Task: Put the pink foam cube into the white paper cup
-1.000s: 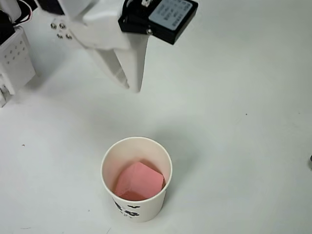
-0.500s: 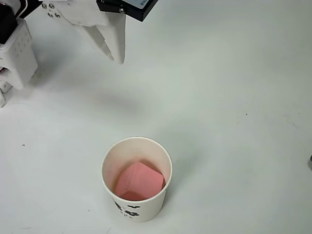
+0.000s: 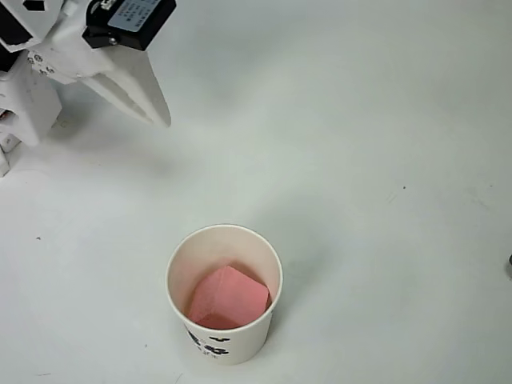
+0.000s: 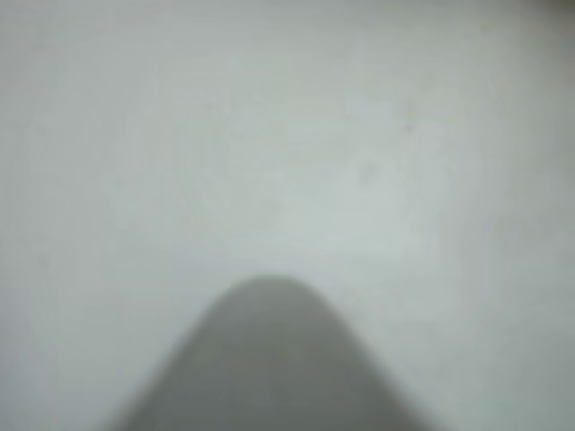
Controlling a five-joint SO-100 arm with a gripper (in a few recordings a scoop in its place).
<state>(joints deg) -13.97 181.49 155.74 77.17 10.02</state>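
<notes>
Overhead view: your cube (image 3: 230, 298) lies inside the cup (image 3: 223, 293), tilted against the inner wall, below the rim. The cup stands upright on the white counter (image 3: 384, 160), low in the picture. Your claw (image 3: 152, 108) is at the upper left, well apart from the cup, tips pointing down-right toward it; the cup lies down and to the right of the claw. The fingers appear pressed together with nothing between them, so I judge the claw clenched and empty. By my reading the placement is done; any coming move only needs to keep away from the cup so it is not knocked. Wrist view: blurred; one dark finger (image 4: 269, 359) rises from the lower edge over bare counter. The claw's state cannot be read here.
</notes>
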